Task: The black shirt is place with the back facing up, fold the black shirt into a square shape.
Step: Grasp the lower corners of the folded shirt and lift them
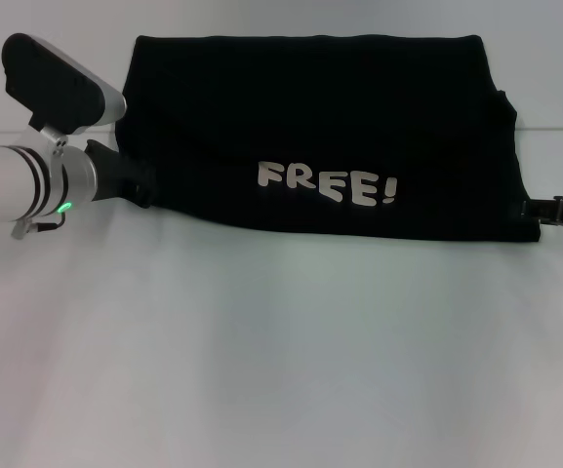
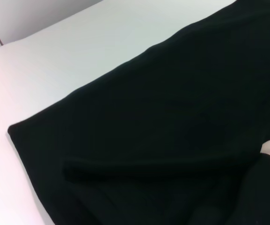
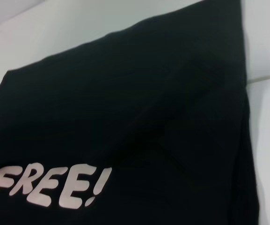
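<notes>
3 views, taken in turn.
Head view, shirt: the black shirt lies folded into a wide band on the far part of the white table, cream "FREE!" lettering facing up near its front edge.
Head view, left arm: the left gripper sits at the shirt's left edge, black against black; I cannot tell how its fingers stand.
Head view, right arm: the right gripper reaches in at the shirt's right edge; finger state cannot be told either.
Left wrist view: black cloth with a rolled fold across it, table beyond.
Right wrist view: the lettering on the cloth, creases above it.
</notes>
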Robot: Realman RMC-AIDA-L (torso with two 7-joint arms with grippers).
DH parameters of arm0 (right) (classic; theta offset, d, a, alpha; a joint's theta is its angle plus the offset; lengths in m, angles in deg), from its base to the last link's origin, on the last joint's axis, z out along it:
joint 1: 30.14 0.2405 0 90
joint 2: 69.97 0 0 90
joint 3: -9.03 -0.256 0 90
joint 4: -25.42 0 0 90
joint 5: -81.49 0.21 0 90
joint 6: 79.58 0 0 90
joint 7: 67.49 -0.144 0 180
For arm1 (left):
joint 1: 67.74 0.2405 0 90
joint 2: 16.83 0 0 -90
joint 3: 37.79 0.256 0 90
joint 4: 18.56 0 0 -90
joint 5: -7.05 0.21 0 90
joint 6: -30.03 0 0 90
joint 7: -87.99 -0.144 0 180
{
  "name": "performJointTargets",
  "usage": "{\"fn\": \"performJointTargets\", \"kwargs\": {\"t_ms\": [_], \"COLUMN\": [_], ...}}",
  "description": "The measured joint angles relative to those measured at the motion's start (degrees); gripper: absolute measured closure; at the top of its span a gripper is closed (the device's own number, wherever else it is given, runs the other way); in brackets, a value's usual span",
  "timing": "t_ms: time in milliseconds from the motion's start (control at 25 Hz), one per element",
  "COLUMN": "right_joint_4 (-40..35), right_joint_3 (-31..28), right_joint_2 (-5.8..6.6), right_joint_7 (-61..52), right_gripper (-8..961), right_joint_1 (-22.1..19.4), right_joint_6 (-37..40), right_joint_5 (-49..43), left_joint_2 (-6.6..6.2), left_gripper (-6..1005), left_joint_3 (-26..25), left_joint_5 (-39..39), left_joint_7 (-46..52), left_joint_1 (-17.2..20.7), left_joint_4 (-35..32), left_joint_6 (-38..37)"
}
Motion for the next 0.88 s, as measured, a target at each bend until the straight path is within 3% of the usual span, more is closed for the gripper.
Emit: {"fn": "performJointTargets", "kwargs": {"t_ms": [880], "right_joint_4": [0.00], "right_joint_3": [0.64], "right_joint_2": [-0.12], "right_joint_7": [-0.13], "right_gripper": [328], "right_joint_1": [0.16], "right_joint_6": [-1.67], "right_joint_5": [-0.08], "left_joint_2": [-0.87], "left_gripper": [974], "left_joint_3": [0.05], "left_joint_5": [0.93], "left_joint_7": [2.49], "left_joint_1": [0.03], "left_joint_4": [-0.13], "left_joint_6": [-3.06]}}
